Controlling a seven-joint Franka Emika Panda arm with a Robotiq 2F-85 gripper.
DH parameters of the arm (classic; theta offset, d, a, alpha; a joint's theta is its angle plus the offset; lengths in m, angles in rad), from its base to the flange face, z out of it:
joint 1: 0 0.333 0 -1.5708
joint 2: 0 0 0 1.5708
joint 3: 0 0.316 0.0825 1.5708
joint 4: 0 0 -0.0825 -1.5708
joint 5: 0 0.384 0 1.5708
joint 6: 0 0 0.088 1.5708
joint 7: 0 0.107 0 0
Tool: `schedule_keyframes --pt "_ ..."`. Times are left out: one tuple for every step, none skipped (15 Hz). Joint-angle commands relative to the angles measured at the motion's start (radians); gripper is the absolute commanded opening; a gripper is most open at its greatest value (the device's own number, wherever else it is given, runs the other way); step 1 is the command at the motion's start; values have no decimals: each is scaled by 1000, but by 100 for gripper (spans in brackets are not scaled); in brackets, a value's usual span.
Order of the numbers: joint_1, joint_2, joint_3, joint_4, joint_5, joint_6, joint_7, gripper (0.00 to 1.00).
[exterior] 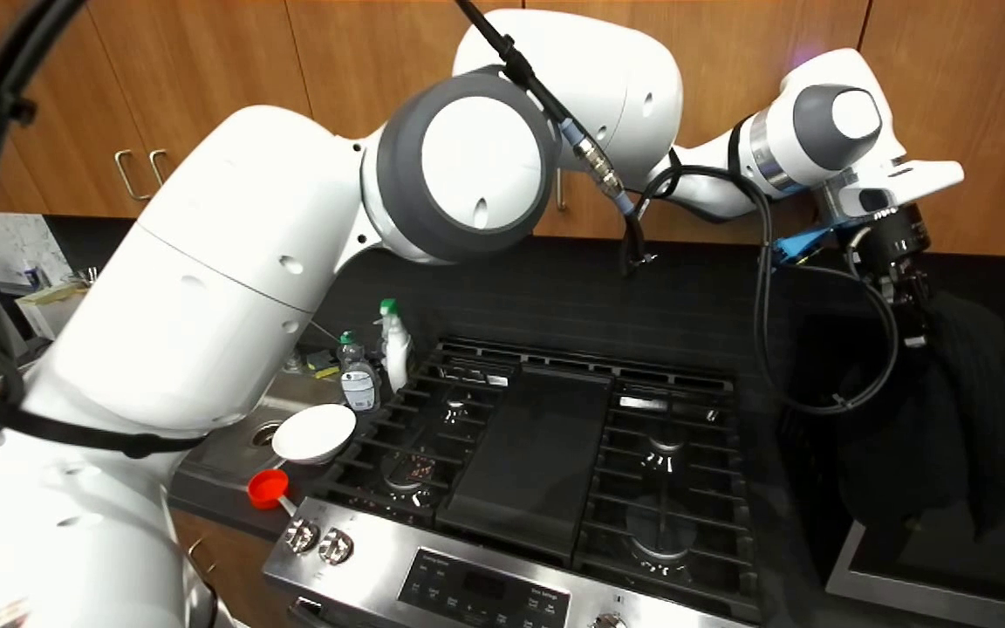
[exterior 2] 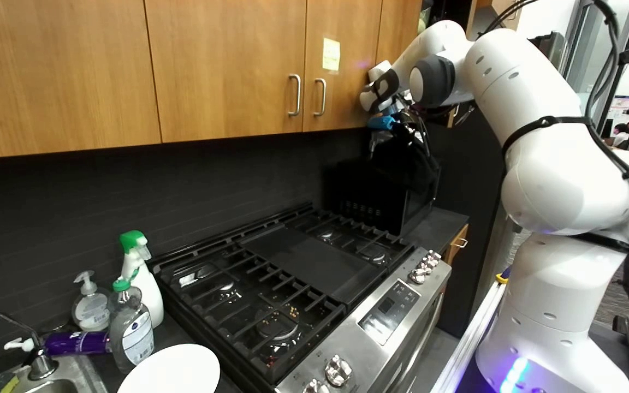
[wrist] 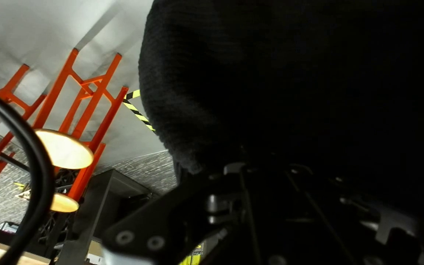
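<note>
— Holding anything in the pincer (exterior: 912, 327)?
— Looks pinched narrow on the cloth (exterior: 947, 419), hanging at the microwave (exterior 2: 369, 202); over or in front, can't tell, dark against dark.
— Why gripped so high?
— Probably to let folds drop freely.
— Free to move?
— Seemingly tight near the lower edge of the cabinet (exterior: 974, 105), looser toward the stove (exterior: 529, 453).

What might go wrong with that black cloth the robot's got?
The black cloth hangs from the closed gripper, so it might slip out and fall. The loop of black cable dangles close by and could snag if the arm turns. The arm's far end also looks close to the wooden cabinets, so it might bump them.
</note>
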Motion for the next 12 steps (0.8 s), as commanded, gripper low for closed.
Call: schedule_keyframes --pt "33 7 -18 19 -20 -30 65 2" --pt "38 9 -24 26 -24 -45 91 2" --pt "42 11 -32 33 -27 -60 121 2" --pt "45 13 -38 38 -30 -79 148 2" --pt "49 13 -45 37 -31 -89 177 2" --pt "54 15 -53 40 -32 -104 210 2" --pt "59 15 -62 43 -33 -128 240 2" --pt "54 18 -66 55 -23 -157 261 2" --pt "59 16 -70 53 -21 -180 294 2" --pt "59 15 -71 57 -18 -204 320 2" --pt "47 25 -70 75 -9 -225 339 2" --pt "37 29 -66 88 0 -248 347 2"
